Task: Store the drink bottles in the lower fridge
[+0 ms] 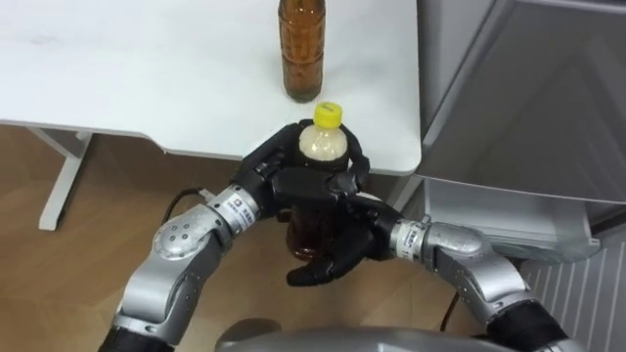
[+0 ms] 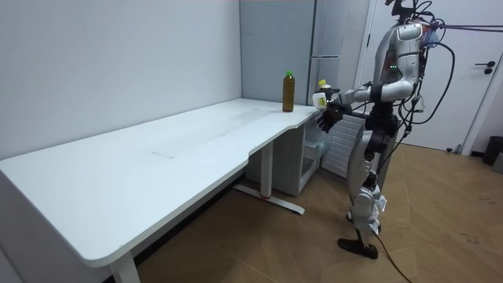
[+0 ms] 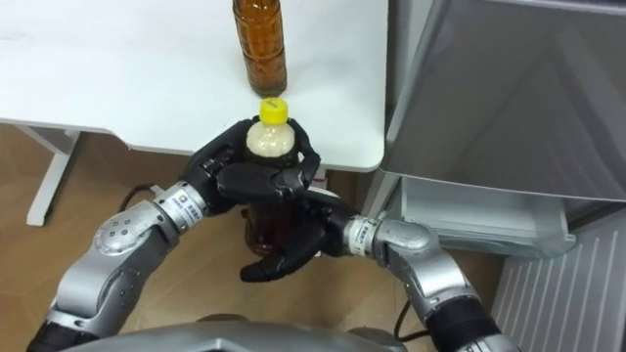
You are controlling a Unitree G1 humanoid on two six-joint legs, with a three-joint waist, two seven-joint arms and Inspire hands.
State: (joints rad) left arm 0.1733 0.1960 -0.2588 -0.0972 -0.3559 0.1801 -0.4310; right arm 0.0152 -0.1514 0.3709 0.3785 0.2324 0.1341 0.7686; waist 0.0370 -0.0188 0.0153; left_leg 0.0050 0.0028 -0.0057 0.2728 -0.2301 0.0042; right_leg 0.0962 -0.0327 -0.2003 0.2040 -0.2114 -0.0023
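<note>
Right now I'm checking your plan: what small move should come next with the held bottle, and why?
Probably turn right and carry the yellow-capped plastic bottle of brown drink toward the grey fridge's open lower compartment: its left hand and right hand grip it, off the white table.

A drink bottle [image 1: 301,49] stands at the table's [image 1: 147,78] right corner. A second bottle [image 1: 321,147] is just before it, clasped between the left hand [image 1: 284,181] and the right hand [image 1: 337,252]. The fridge [image 1: 518,98] is to the right.

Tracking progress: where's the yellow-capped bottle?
The bottle sits mid left eye view, held by the left robot hand and right robot hand, just off the table corner.
</note>
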